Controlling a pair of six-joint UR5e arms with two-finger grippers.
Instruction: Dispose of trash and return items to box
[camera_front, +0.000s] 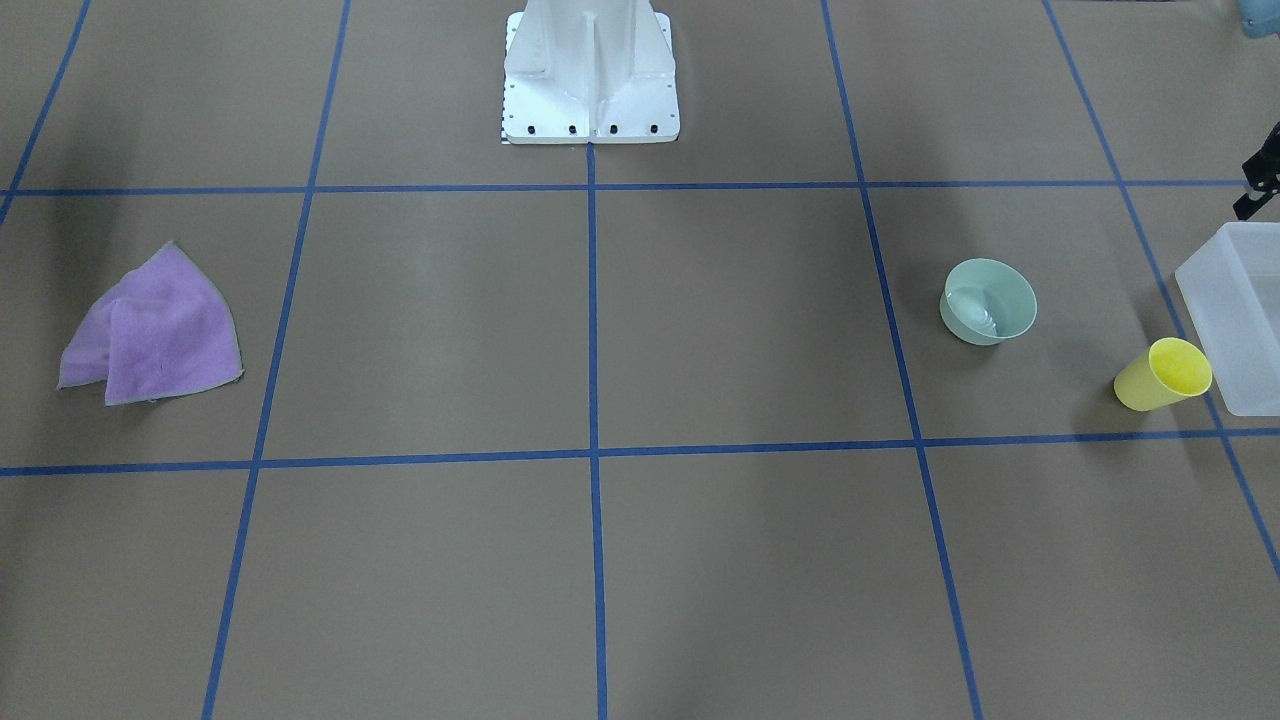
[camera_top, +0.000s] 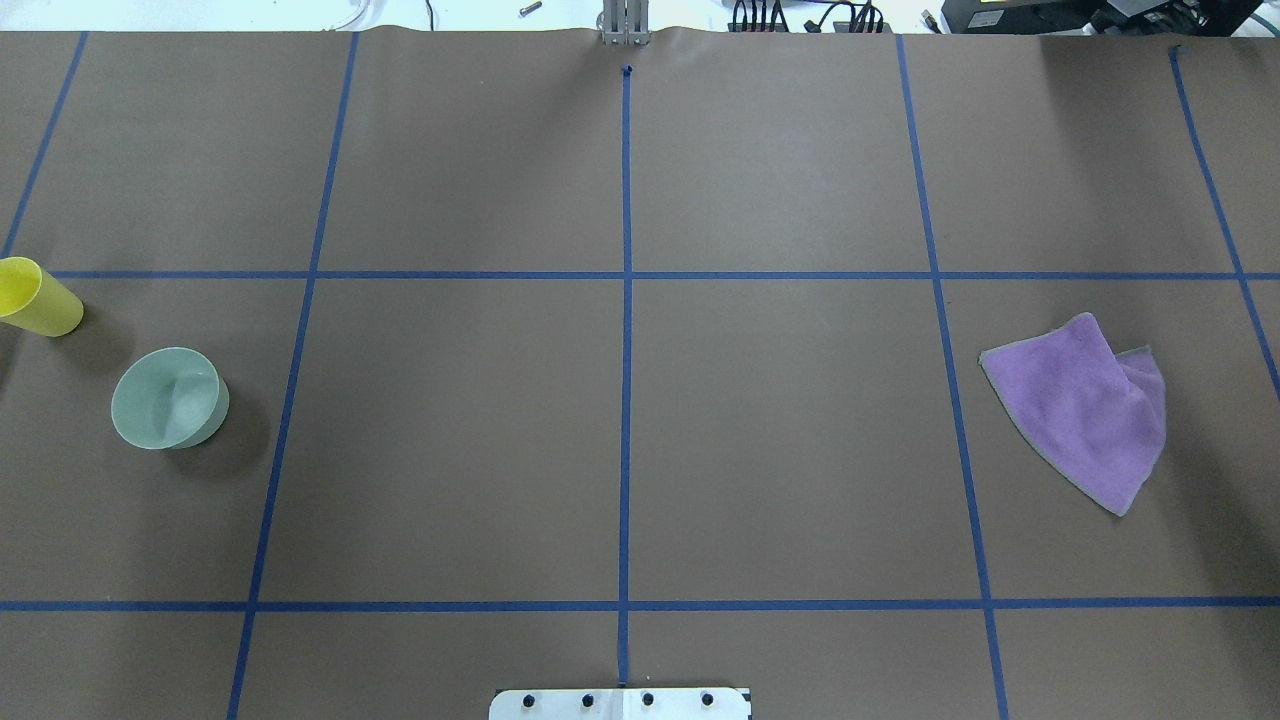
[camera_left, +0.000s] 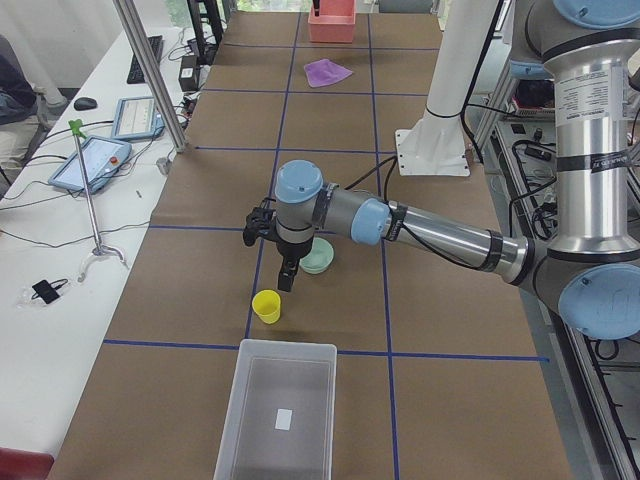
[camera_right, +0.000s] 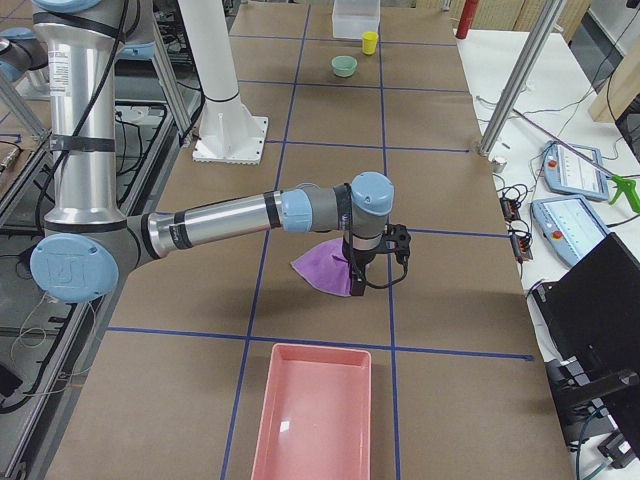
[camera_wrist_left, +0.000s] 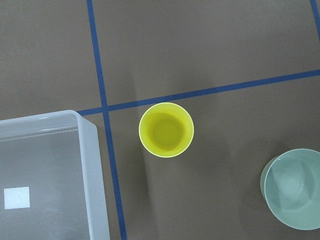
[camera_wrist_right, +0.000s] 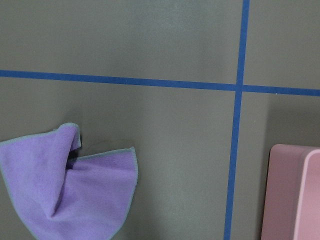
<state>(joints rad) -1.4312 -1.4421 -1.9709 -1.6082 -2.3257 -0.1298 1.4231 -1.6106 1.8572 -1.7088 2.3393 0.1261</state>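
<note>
1. While your left gripper hangs above the table close to the yellow cup, you cannot tell from the side view whether it is spread or pressed together.
2. You will find the cup upright on the table, just beside a corner of the box, with a blue tape line between them.
3. Your mint-green bowl sits upright near the cup, apart from it and outside the box.
4. Your right gripper hovers by the purple cloth, near the pink tray; you cannot tell its state either.
</note>
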